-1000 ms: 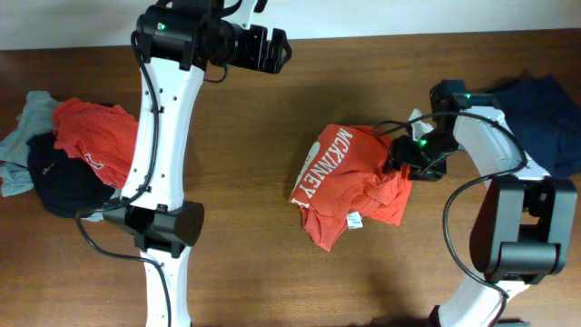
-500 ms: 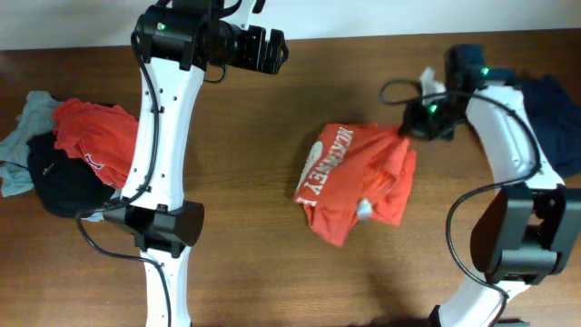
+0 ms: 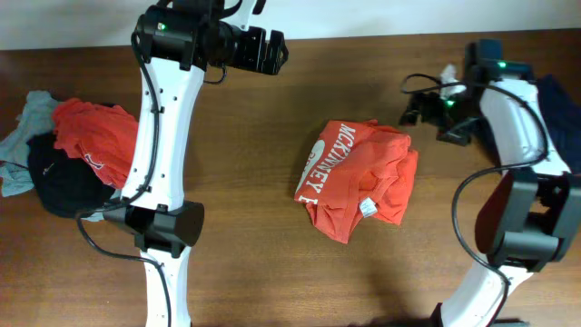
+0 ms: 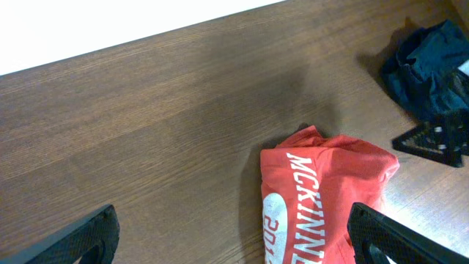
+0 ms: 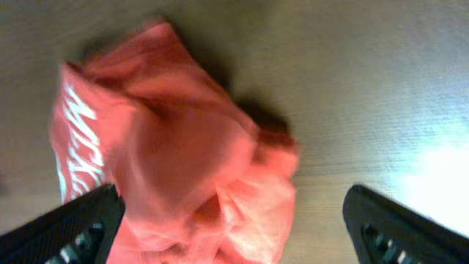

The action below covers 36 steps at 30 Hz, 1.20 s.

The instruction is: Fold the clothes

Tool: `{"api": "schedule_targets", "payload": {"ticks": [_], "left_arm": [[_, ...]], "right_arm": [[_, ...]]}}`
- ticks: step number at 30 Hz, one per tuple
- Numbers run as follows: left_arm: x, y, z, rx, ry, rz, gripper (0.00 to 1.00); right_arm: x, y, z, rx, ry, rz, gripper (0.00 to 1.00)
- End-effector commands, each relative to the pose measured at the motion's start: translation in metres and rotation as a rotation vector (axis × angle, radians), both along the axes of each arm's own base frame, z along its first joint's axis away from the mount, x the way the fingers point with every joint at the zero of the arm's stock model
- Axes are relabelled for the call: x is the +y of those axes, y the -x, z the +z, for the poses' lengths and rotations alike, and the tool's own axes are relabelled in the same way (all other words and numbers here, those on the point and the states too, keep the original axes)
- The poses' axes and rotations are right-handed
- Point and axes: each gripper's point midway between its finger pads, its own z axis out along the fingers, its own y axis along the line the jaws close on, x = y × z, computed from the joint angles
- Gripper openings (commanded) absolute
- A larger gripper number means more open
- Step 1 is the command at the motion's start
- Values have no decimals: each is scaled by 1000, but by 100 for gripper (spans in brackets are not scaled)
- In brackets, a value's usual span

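- The T-shirt lies crumpled a little right of the middle of the bench. Its white lettering faces up along the left side and a label shows toward the near edge. Nothing touches it.
- It looks light and limp and will likely sag and bunch when lifted. A pinch at a hem corner or shoulder seam seems better than one on the heaped middle.
- The right hand hangs just beyond the shirt's far right corner, fingers spread and empty.
- The left hand is well apart near the far edge, fingers wide, holding nothing.
- A navy piece sits at the right edge. A pile of red, black and grey clothes sits at the left edge.
- Folding looks not yet begun; the shirt probably needs spreading flat first.
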Motion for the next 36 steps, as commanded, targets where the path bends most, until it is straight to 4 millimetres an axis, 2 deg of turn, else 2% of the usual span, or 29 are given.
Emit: {"api": "schedule_targets", "payload": {"ticks": [1, 3, 9, 12, 15, 18, 23, 26, 29, 33, 36], "left_arm": [[2, 0, 8, -23, -3, 1, 99], [2, 0, 7, -23, -3, 1, 99], [11, -3, 3, -26, -54, 37, 99], [26, -6, -1, -21, -94, 78, 99], [36, -7, -3, -10, -97, 97, 99], [44, -8, -4, -2, -99, 114, 99], [47, -9, -3, -4, -99, 119, 99], [47, -10, -3, -6, -99, 119, 99], [47, -10, -3, -7, -99, 120, 99], [47, -9, -4, -3, -100, 119, 99], [47, -9, -3, -4, -100, 120, 99]], "right_arm": [[-3, 13, 23, 16, -29, -30, 99], [24, 39, 21, 118, -46, 46, 99], [82, 61, 8, 211, -43, 166, 96], [102, 70, -18, 257, -6, 132, 94], [100, 75, -42, 285, 11, 64, 95], [91, 81, -58, 305, 16, 28, 95], [67, 87, -66, 324, 132, 12, 95], [64, 81, -68, 280, 156, 89, 95], [42, 75, -71, 257, 276, 82, 100], [31, 74, -84, 241, 249, 39, 100], [40, 76, -94, 225, 142, 59, 98]]}}
